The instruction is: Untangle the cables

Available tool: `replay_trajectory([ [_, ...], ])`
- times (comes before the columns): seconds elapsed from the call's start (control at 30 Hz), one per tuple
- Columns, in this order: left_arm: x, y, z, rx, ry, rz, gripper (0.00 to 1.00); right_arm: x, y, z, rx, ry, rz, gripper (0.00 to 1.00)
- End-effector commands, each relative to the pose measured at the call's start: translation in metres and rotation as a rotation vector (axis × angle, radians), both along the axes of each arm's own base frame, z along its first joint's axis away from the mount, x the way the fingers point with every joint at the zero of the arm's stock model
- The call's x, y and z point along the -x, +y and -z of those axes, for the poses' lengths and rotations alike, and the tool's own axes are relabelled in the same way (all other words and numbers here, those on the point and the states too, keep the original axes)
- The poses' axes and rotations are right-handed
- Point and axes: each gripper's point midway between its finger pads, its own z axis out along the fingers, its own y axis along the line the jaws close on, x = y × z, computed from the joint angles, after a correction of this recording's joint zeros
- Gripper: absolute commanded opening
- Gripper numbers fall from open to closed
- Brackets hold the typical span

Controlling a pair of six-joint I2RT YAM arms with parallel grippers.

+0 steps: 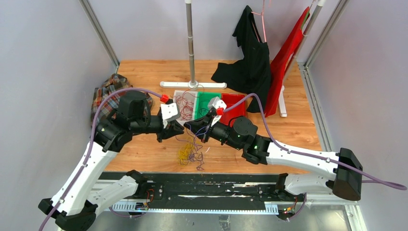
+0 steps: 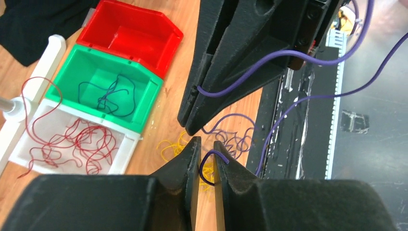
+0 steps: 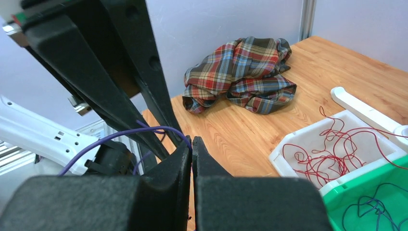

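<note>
A loose tangle of yellow and purple cables point(image 1: 188, 152) lies on the wooden table below both grippers; it also shows in the left wrist view point(image 2: 226, 139). My right gripper point(image 3: 191, 139) is shut on a thin purple cable point(image 3: 120, 134) that runs off toward the front. My left gripper point(image 2: 207, 142) stands open by a narrow gap, tip to tip with the right gripper point(image 2: 192, 126); a curled purple cable end point(image 2: 210, 166) sits in that gap. Red cables point(image 2: 77, 142) lie in the white bin point(image 2: 29, 166), and dark blue ones point(image 2: 108, 96) in the green bin point(image 2: 144, 108).
An empty red bin point(image 2: 130, 38) stands beside the green one. A plaid cloth point(image 3: 240, 72) lies at the table's left. A garment stand point(image 1: 191, 43) with black point(image 1: 250, 62) and red point(image 1: 288, 53) clothes is at the back. A black rail point(image 1: 202, 185) runs along the near edge.
</note>
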Motion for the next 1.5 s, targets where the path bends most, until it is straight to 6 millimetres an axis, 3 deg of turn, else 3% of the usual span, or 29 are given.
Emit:
replay_trajectory([
  [0.0, -0.002, -0.016, -0.016, 0.113, -0.012, 0.041, 0.21, 0.012, -0.002, -0.04, -0.09, -0.015, -0.043, 0.01],
  [0.2, -0.011, -0.026, -0.022, 0.2, 0.048, -0.014, 0.31, 0.018, 0.0, -0.06, -0.128, -0.024, -0.075, 0.01],
  [0.33, -0.013, -0.033, -0.03, 0.265, 0.09, -0.028, 0.32, 0.019, -0.001, -0.068, -0.148, -0.026, -0.08, 0.01],
  [0.4, -0.014, -0.037, -0.033, 0.288, 0.11, -0.029, 0.26, 0.021, 0.0, -0.07, -0.154, -0.026, -0.089, 0.01],
  [0.47, -0.013, -0.04, -0.038, 0.304, 0.127, -0.012, 0.06, 0.02, -0.001, -0.072, -0.156, -0.026, -0.086, 0.01],
  [0.53, -0.009, -0.042, -0.045, 0.325, 0.15, 0.008, 0.01, 0.017, -0.002, -0.073, -0.154, -0.023, -0.064, 0.02],
  [0.6, -0.003, -0.044, -0.057, 0.348, 0.159, 0.035, 0.0, 0.011, -0.007, -0.071, -0.144, -0.022, -0.026, 0.15],
  [0.73, -0.007, -0.042, -0.089, 0.377, 0.084, 0.031, 0.0, -0.002, -0.026, -0.067, -0.135, -0.024, 0.06, 0.57],
  [0.8, -0.015, -0.039, -0.102, 0.37, 0.022, -0.002, 0.0, -0.005, -0.035, -0.063, -0.118, -0.03, 0.085, 0.62],
  [0.97, -0.022, -0.032, -0.132, 0.357, -0.09, -0.03, 0.0, -0.004, -0.043, -0.03, -0.017, -0.016, 0.085, 0.68],
  [1.1, -0.017, -0.034, -0.146, 0.374, -0.085, -0.001, 0.0, 0.002, -0.033, -0.007, 0.027, 0.004, 0.035, 0.7],
  [1.27, -0.017, -0.036, -0.154, 0.372, -0.081, 0.011, 0.0, 0.004, -0.014, -0.005, 0.029, 0.01, -0.021, 0.71],
  [1.47, -0.011, -0.034, -0.165, 0.369, -0.099, 0.032, 0.0, -0.009, -0.011, -0.007, -0.014, 0.012, 0.039, 0.67],
])
